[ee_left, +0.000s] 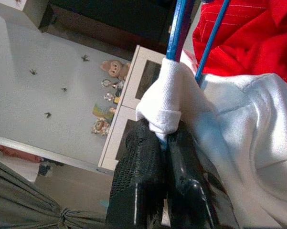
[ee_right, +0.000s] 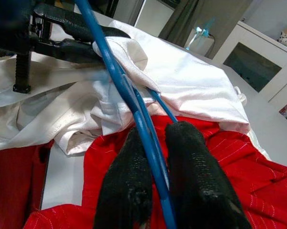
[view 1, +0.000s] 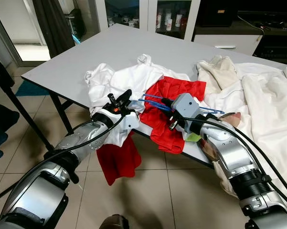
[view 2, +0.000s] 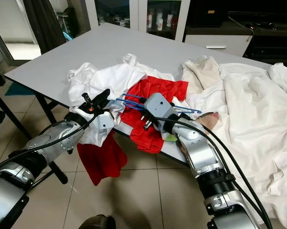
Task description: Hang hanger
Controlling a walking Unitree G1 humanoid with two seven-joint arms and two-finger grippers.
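Observation:
A blue wire hanger (view 1: 152,101) lies over a red garment (view 1: 179,90) and a white garment (view 1: 122,78) at the near edge of the grey table (view 1: 86,52). My right gripper (ee_right: 155,133) is shut on the hanger (ee_right: 115,76), one finger on each side of its wires. My left gripper (ee_left: 163,136) is shut on a fold of the white garment (ee_left: 164,102) right at the hanger's end (ee_left: 177,28). The two grippers are close together, left gripper (view 1: 125,97) to the left of right gripper (view 1: 165,102).
Part of the red cloth (view 1: 117,160) hangs off the table edge over the tiled floor. A pile of beige and white laundry (view 1: 262,95) covers the table's right side. Glass-door cabinets (view 1: 169,19) stand behind the table, and a dark curtain (view 1: 52,24) hangs at the back left.

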